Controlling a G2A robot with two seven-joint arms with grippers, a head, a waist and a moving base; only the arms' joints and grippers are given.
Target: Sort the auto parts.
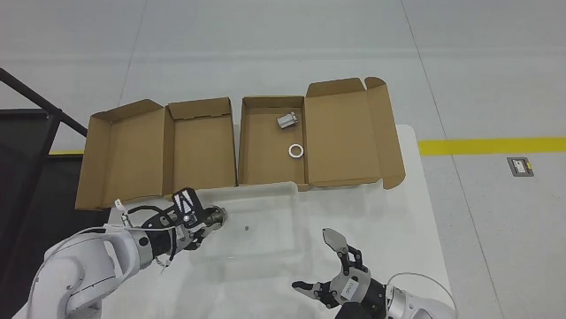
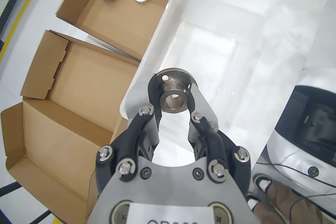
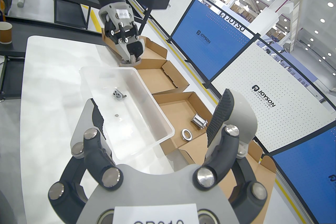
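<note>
Left gripper (image 2: 172, 104) clamped on a flanged metal bushing (image 2: 173, 96), pinching its hub, held above the left end of the clear tray (image 1: 265, 190), close by the left cardboard box (image 1: 202, 155). Right gripper (image 1: 311, 259) spread wide, holding nothing, over the white table (image 1: 416, 222) near the tray's right end. Right cardboard box (image 1: 265, 164) holds a finned metal part (image 1: 287, 121) and a metal ring (image 1: 296, 151) (apart from each other). Small grey bracket (image 3: 118, 95) lies in the tray

Brown cardboard boxes (image 1: 203, 155), translucent white bin (image 1: 265, 239), silver-grey flanged hub (image 2: 173, 101).
</note>
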